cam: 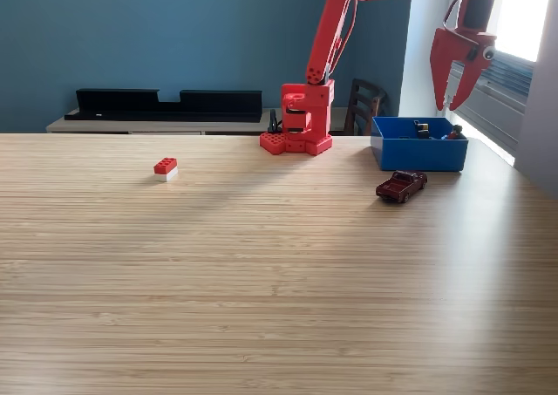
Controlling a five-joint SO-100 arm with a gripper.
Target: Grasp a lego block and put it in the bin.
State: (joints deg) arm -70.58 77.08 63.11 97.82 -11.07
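Far off to the exterior view's left of the pincer, and lower, a small lego block with a red top and a white base [165, 168] lies alone on the pale striped wooden tabletop [261, 273], well apart from everything else. Behind it, further back on a grey sideboard, sits a long black tray [166, 104], which plays no part here.

Moving right, the red plastic base of the arm [301, 120] stands at the table's far edge, its red links rising and reaching across to the pincer.

Below the pincer and slightly to the left, a small dark red toy car [401, 186] rests on the table just in front of the blue rectangular low-walled plastic bin [417, 153]. The bin lies almost directly beneath the pincer and holds a few small dark items that are too small to identify.

The red pincer [457, 94] hangs low over the bin, tips pointing down, jaws nearly shut with nothing between them.

The step in hand looks like the reach for the block, since the block is not yet grasped. To do it well, the arm should swing across to the left while high, clearing the bin wall and the car, then descend straight over the block with the jaws open on either side of its narrower width, closing only once the tips are low around it.
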